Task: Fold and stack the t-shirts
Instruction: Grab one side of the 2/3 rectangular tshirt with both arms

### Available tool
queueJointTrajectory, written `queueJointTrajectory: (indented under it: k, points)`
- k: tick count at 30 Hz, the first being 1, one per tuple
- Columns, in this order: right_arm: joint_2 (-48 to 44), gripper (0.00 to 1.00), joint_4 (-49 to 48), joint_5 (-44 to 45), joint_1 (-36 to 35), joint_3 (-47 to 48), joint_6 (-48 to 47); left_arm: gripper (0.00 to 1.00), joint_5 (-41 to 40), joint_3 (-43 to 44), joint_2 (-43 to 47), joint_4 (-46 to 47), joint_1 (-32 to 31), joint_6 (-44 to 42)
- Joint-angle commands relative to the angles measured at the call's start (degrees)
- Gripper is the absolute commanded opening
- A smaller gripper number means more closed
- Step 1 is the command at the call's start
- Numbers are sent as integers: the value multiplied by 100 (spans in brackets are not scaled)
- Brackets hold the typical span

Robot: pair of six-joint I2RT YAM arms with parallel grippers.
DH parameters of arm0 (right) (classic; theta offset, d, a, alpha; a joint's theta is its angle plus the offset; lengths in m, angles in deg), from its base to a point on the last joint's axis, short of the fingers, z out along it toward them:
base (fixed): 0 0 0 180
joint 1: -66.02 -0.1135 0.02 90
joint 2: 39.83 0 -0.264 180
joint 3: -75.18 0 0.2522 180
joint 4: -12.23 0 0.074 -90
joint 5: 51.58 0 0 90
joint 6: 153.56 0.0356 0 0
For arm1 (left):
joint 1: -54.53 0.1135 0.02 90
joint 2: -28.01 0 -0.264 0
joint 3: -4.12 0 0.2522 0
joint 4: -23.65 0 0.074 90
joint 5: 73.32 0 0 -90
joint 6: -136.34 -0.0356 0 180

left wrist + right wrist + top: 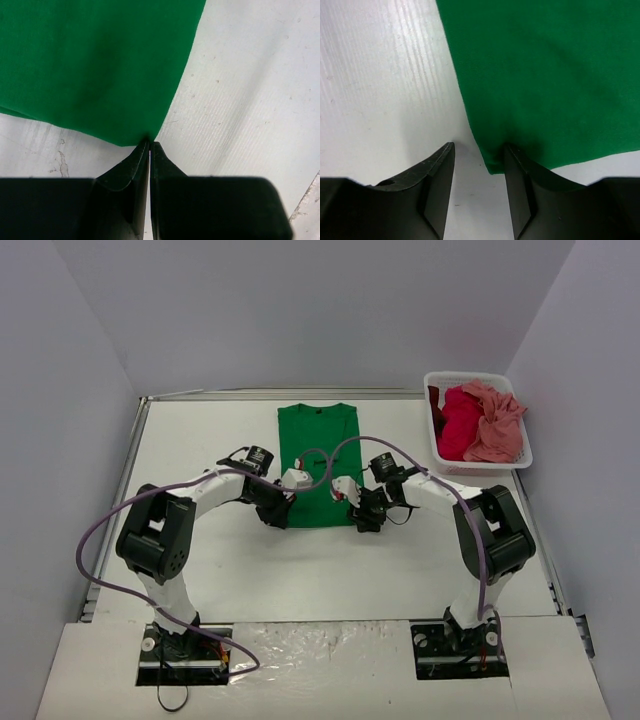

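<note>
Toward the far edge of the worktop [300, 570], midway between its sides, the green t-shirt [318, 440] lay flat as a narrow panel, collar away from the arms and hem nearest them. Both arms reached in low to that hem, one at each near corner. This placement suited lifting the bottom edge evenly for a fold toward the collar.

The left gripper [150, 145] had its jaws pressed together, and the hem's left corner ran straight into the seam between them. It looked like a pinch on the very tip of the cloth, though how much fabric was caught could not be told.

The right gripper [479, 146] stood spread, straddling the right corner: one finger [440, 170] on bare worktop just beside the shirt's edge, the other over the green cloth. Nothing was gripped there yet. That side probably had to close before any lift, or the hem would rise crooked.

At the far right corner sat the white basket [470, 468], holding the crimson t-shirt [458, 425] and the pink t-shirt [495, 425] in a crumpled heap, well apart from the green one and awaiting their turn.
</note>
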Motion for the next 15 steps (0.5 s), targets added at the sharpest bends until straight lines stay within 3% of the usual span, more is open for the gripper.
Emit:
queueJointTrajectory:
  k: [1, 8, 12, 15]
  points:
    - [273, 40, -125, 426, -32, 42, 30, 3, 178, 179, 83, -204, 56, -97]
    - [361, 35, -451, 805, -50, -2, 197, 2, 186, 170, 83, -239, 56, -158]
    - [449, 7, -443, 937, -67, -28, 241, 2, 195, 188, 66, -265, 56, -167]
    - [432, 0, -434, 980, -76, -63, 337, 2, 187, 196, 74, -283, 65, -176]
